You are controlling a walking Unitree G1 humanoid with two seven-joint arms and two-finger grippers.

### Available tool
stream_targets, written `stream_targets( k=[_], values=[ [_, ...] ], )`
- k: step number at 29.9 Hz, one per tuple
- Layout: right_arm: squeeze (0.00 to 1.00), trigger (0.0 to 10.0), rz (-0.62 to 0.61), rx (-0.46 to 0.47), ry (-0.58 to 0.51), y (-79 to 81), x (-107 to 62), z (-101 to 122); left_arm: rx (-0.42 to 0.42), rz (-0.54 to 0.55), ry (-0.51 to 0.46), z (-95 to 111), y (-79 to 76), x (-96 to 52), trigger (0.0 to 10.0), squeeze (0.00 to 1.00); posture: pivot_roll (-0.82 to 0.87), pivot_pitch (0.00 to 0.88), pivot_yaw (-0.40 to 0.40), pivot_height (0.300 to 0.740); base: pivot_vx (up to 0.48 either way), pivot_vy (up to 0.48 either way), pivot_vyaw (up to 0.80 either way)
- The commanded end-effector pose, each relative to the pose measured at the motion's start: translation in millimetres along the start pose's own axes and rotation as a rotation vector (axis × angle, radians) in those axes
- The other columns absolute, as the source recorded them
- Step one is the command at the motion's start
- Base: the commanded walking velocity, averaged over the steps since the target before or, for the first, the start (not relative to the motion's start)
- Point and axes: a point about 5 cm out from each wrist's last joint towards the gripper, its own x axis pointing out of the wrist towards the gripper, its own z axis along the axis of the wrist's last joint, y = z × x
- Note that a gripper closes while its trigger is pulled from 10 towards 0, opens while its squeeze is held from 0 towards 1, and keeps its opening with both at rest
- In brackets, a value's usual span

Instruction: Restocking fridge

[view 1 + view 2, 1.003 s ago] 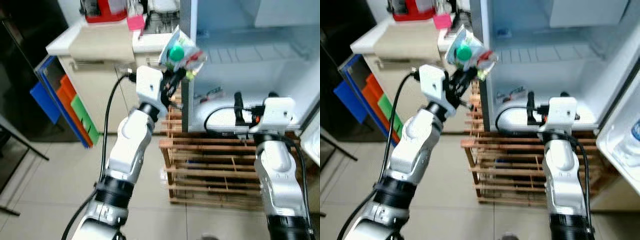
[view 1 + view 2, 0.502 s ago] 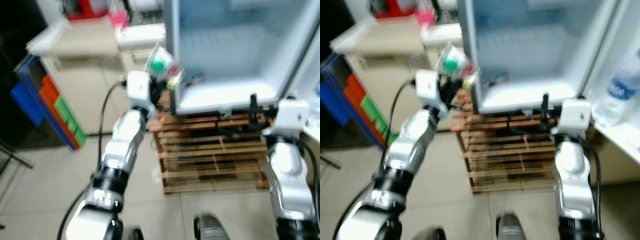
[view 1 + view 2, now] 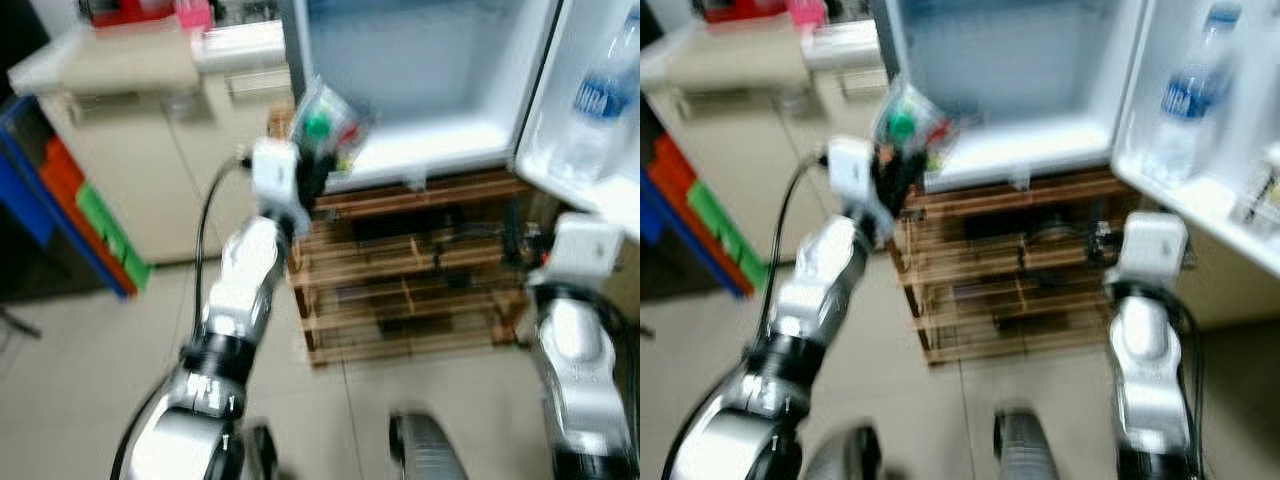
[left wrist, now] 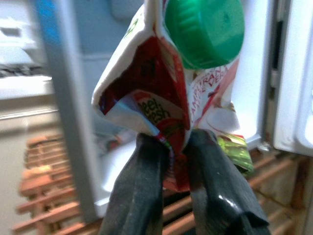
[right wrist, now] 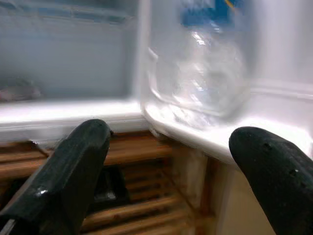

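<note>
My left gripper (image 4: 171, 147) is shut on a red-and-white pouch with a green screw cap (image 4: 171, 78), held up just left of the open fridge (image 3: 420, 90) at its front edge; the pouch (image 3: 325, 130) shows against the fridge's lower left corner. The fridge interior is pale and bare near the front. Its open door (image 3: 1200, 130) on the right holds a water bottle (image 3: 1185, 100) in a shelf. My right gripper (image 5: 166, 166) is open, low in front of the fridge, facing the door shelf and that water bottle (image 5: 200, 73).
The fridge stands on a wooden slatted pallet rack (image 3: 410, 290). A beige counter cabinet (image 3: 130, 130) stands to the left, with blue, orange and green panels (image 3: 80, 200) leaning beside it. Tiled floor (image 3: 80, 380) lies in front. The head views are blurred.
The whole picture has shifted left and tilted, so the camera moved; the fridge door and its bottle have come into view on the right. The left gripper keeps hold of the pouch.
</note>
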Motion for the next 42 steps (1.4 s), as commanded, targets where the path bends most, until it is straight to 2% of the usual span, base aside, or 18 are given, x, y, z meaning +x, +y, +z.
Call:
stream_targets(
  k=[1,7,11,20,27,29,32,34,38,42],
  values=[
    [0.0,10.0,0.015,0.011,-0.047,6.6,2.3,9.9,0.033,0.045,0.005,3.3,12.6,0.2,10.0,0.0,-0.28,0.048,0.137,0.631,0.251,0.0,-0.71],
    [0.0,10.0,0.023,0.0,-0.059,9.1,-0.1,14.8,0.04,0.061,0.022,0.8,13.3,0.9,10.0,0.0,-0.28,0.062,0.138,0.631,0.0,0.0,0.0],
    [0.0,10.0,0.045,0.004,-0.073,16.1,-4.6,18.4,0.038,0.024,-0.013,6.0,11.0,3.1,10.0,0.0,-0.29,0.074,0.144,0.631,0.0,0.0,0.0],
    [0.0,10.0,0.058,0.02,-0.081,22.9,-9.6,22.8,0.056,-0.07,-0.029,13.2,0.7,12.5,10.0,0.0,-0.29,0.082,0.161,0.631,0.48,0.0,0.0],
    [0.0,10.0,0.073,0.036,-0.08,26.1,-13.1,23.4,0.056,-0.087,-0.025,14.7,-0.4,16.5,10.0,0.0,-0.3,0.085,0.169,0.631,0.48,0.0,0.0],
    [0.0,10.0,0.126,0.089,-0.09,32.6,-15.1,28.7,0.05,-0.081,-0.022,15.0,0.7,17.5,10.0,0.0,-0.3,0.089,0.169,0.631,0.48,0.0,0.0],
    [0.0,10.0,0.291,0.162,-0.112,48.2,-23.9,40.5,0.048,-0.075,-0.028,17.2,1.9,18.8,10.0,0.0,-0.3,0.097,0.171,0.631,0.48,0.0,0.0],
    [0.0,10.0,0.312,0.156,-0.116,48.8,-27.2,43.7,0.056,-0.076,-0.031,18.5,2.2,19.7,10.0,0.0,-0.3,0.103,0.169,0.631,0.48,0.0,0.0],
    [0.0,10.0,0.325,0.143,-0.113,47.3,-30.5,46.5,0.125,-0.067,-0.016,20.0,2.0,23.4,10.0,0.0,-0.3,0.131,0.172,0.631,0.396,0.0,0.0],
    [0.0,10.0,0.346,0.134,-0.11,48.1,-35.3,49.6,0.104,-0.091,0.009,20.2,-3.0,28.0,10.0,0.0,-0.3,0.15,0.175,0.631,0.078,0.0,0.0]
  ],
)
